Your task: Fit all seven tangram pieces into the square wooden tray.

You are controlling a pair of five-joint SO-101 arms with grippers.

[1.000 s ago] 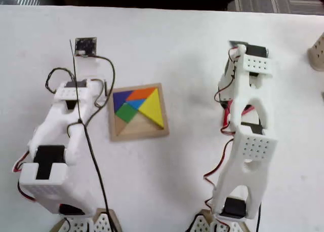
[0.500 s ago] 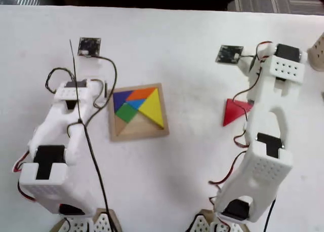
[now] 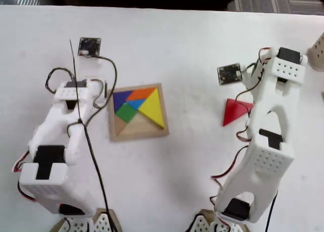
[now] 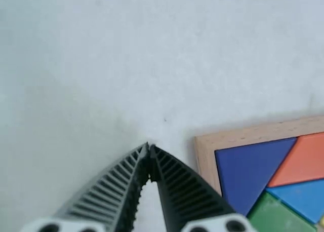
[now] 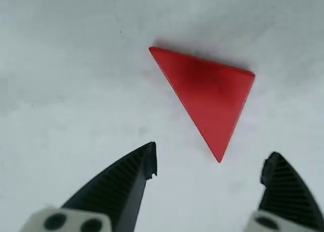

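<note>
Right end effector point(image 5: 212, 153) gapes wide, empty, over the red triangle point(image 5: 210, 92) — lying flat, it could skid aside when squeezed.

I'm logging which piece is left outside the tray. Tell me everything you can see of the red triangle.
The red triangle is a flat, evenly coloured piece with straight edges and sharp corners; its material cannot be told. It lies flat on the white table, alone, well apart from the wooden tray. One corner points toward the right gripper, whose open jaws stand to either side of that corner without touching it.
</note>
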